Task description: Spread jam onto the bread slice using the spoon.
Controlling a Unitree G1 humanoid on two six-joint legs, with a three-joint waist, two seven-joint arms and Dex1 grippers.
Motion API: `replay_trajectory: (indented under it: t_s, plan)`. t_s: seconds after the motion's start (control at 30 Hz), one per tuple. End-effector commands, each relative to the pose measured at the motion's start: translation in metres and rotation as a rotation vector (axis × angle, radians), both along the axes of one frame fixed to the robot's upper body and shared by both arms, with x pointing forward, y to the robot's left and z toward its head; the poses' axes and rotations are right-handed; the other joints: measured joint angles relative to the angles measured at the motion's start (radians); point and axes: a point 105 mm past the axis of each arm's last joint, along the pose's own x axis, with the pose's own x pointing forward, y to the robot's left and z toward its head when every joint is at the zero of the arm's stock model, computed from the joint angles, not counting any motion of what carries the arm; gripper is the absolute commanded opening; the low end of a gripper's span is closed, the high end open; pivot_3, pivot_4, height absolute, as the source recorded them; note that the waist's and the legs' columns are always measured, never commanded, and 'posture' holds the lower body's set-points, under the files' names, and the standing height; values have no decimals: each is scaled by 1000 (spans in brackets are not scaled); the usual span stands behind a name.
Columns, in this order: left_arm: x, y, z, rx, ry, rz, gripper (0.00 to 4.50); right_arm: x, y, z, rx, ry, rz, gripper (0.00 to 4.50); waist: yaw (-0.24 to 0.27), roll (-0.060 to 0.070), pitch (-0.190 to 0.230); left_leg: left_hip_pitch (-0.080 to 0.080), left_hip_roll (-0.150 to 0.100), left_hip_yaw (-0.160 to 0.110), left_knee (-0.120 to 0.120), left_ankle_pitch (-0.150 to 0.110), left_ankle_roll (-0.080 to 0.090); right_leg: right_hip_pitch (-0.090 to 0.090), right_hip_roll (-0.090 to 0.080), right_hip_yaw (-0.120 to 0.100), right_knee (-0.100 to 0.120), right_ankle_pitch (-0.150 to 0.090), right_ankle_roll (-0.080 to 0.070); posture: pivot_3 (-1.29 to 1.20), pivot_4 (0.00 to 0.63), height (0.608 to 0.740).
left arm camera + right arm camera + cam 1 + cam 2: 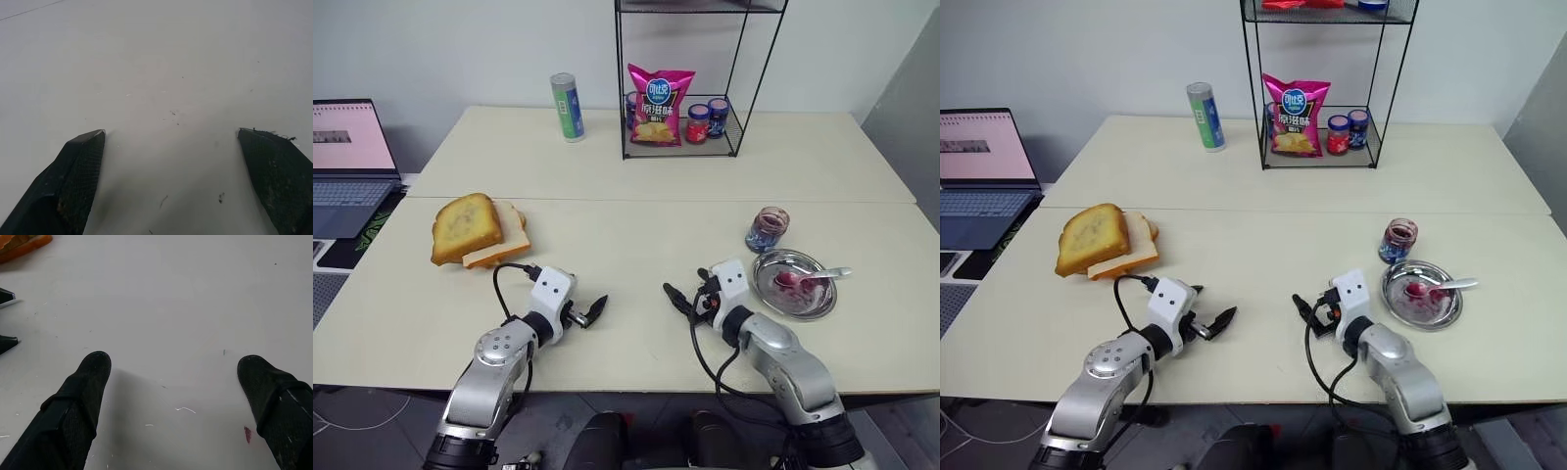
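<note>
The golden-yellow bread slice (463, 226) lies at the table's left, leaning on a paler white slice (502, 246). At the right, the small spoon (824, 275) rests in a round steel dish (816, 305), its bowl in a smear of red-purple jam (789, 283). My left gripper (595, 311) hovers open over bare table near the front edge, right of the bread. Facing it is my right gripper (677, 298), also open and empty, left of the dish. Both pairs of fingers stand wide apart in the wrist views (171, 132) (173, 357).
An open jam jar (768, 229) stands just behind the dish. At the back, a wire rack (626, 117) holds a chips bag (659, 104) and two lidded jars (707, 119); a can (567, 106) stands beside it. A laptop (347, 162) sits off the table's left.
</note>
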Motion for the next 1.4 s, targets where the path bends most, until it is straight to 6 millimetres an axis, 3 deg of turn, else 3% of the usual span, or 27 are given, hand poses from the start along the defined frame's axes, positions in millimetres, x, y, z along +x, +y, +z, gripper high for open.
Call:
replay_trajectory:
  t_s: [0.03, 0.37, 0.6, 0.73, 0.97, 1.13, 1.4]
  plan:
    - [-2, -8, 1, 3, 5, -58, 4500, 1, 1, 12, 14, -40, -7, 4492, 0, 0, 0, 0, 0, 0, 0, 0, 0, 0, 0, 0, 0, 0, 0, 0, 150, 740]
    - [-4, -17, 16, -25, -13, -131, 4500, 7, 0, 21, 12, -75, -11, 4492, -2, 0, 0, 0, 0, 0, 0, 0, 0, 0, 0, 1, 0, 0, 0, 0, 150, 740]
    - [-5, -7, 29, -44, -24, -99, 4500, 12, -2, 26, -15, -104, 32, 4492, -6, 0, 0, 0, 0, 0, 0, 0, 0, 0, 0, 1, 0, 0, 0, 0, 150, 740]
    - [-4, 21, 72, -247, -78, 66, 4500, 15, 9, 52, 8, -173, 126, 4492, -14, -1, 1, 0, 0, 0, 0, 0, 0, -1, 1, 1, 1, 1, 0, 0, 150, 740]
    - [-14, 96, 110, -717, -192, 493, 4500, 17, 38, 106, 116, -279, 341, 4492, -23, -3, 2, 0, 0, 0, 2, 0, 0, 0, 1, 1, 2, 2, 3, 0, 150, 740]
    - [-30, 138, 109, -939, -255, 738, 4500, 3, 63, 117, 98, -298, 555, 4492, -21, -8, 2, 0, 0, 0, 4, 0, 0, 1, 2, 1, 3, 3, 2, 0, 150, 740]
    - [-34, 155, 97, -1164, -268, 855, 4500, -2, 74, 109, 74, -283, 648, 4492, -14, -14, 6, 0, 0, -2, 14, 0, 0, 1, 1, 0, 2, 6, -1, 0, 150, 740]
